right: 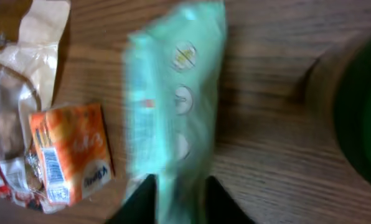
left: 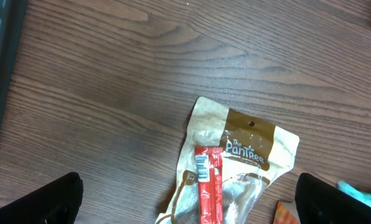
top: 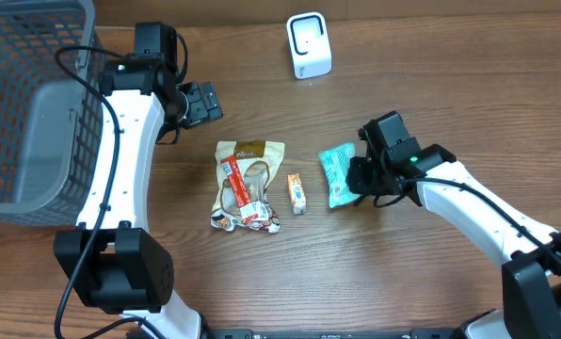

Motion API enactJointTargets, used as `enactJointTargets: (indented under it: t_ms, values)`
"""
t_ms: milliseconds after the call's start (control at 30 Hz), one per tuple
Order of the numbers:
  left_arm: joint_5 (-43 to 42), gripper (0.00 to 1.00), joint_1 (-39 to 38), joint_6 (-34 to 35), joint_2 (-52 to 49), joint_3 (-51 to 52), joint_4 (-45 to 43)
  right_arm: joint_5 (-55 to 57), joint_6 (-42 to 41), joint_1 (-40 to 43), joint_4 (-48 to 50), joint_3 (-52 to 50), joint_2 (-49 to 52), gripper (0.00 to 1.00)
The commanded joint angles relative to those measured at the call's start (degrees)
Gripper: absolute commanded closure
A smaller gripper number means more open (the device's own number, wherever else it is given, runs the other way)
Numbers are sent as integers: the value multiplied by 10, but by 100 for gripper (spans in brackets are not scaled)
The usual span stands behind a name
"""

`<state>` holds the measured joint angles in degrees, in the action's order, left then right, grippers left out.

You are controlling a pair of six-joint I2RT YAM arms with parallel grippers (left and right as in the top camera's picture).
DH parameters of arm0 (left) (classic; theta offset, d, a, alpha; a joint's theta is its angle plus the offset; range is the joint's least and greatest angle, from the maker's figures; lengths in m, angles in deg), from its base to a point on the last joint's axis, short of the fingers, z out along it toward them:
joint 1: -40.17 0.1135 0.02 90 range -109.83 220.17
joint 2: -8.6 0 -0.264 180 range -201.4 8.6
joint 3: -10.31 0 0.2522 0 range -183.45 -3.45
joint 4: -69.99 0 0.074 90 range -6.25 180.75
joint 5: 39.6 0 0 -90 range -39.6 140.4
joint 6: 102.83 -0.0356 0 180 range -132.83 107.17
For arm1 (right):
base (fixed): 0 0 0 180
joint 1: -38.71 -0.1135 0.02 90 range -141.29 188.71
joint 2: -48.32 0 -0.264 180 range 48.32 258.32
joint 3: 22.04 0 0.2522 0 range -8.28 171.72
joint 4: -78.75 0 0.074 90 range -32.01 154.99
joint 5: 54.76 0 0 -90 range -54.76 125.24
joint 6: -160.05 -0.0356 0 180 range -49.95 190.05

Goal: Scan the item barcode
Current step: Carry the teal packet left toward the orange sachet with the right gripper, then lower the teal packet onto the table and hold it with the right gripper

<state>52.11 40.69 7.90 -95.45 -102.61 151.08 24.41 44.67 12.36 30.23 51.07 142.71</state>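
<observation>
The wooden tabletop (top: 403, 282) filled the overhead frame. A grey mesh basket (top: 26, 104) sat at the upper left edge. Just right of it, the left hand (top: 201, 102) hung with its fingers spread wide and nothing between them. Below it, left of centre, a tan snack bag (top: 248, 184) lay flat with a red strip across it. The right hand (top: 358, 179) stood right of centre at a teal packet (top: 337, 174), which passed between its fingertips in the blurred wrist view; whether they pinched it could not be told. A white scanner (top: 309, 45) stood upright at top centre, well apart. A small orange packet (top: 297, 193) lay between bag and teal packet.
</observation>
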Motion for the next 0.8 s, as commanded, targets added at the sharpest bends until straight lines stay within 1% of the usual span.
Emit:
enactJointTargets:
  t_ms: [0,67,333,400,467,500,533,567,600,767]
  values:
    - [2,0,2,-13,9,-7,-1,11,-2,-2,4,-1,-9,55]
    - [2,0,2,-13,9,-7,-1,5,-1,-3,4,-1,-9,53]
    - [2,0,2,-13,9,-7,-1,5,-1,-3,1,-1,-9,55]
    - [2,0,2,-13,9,-7,-1,4,-2,-3,-5,-1,-9,59]
    - [2,0,2,-13,9,-7,-1,0,-2,-3,-7,-1,-9,71]
    - [2,0,2,-13,9,-7,-1,-2,-2,-4,-9,-1,-9,80]
    - [2,1,2,-13,9,-7,-1,-6,-2,-4,-10,-1,-9,86]
    - [2,0,2,-13,9,-7,-1,-9,-2,-5,-11,-2,-9,90]
    - [2,0,2,-13,9,-7,-1,-8,-2,-6,-13,-2,-9,93]
    - [2,0,2,-13,9,-7,-1,-8,-2,-17,-17,-2,-8,93]
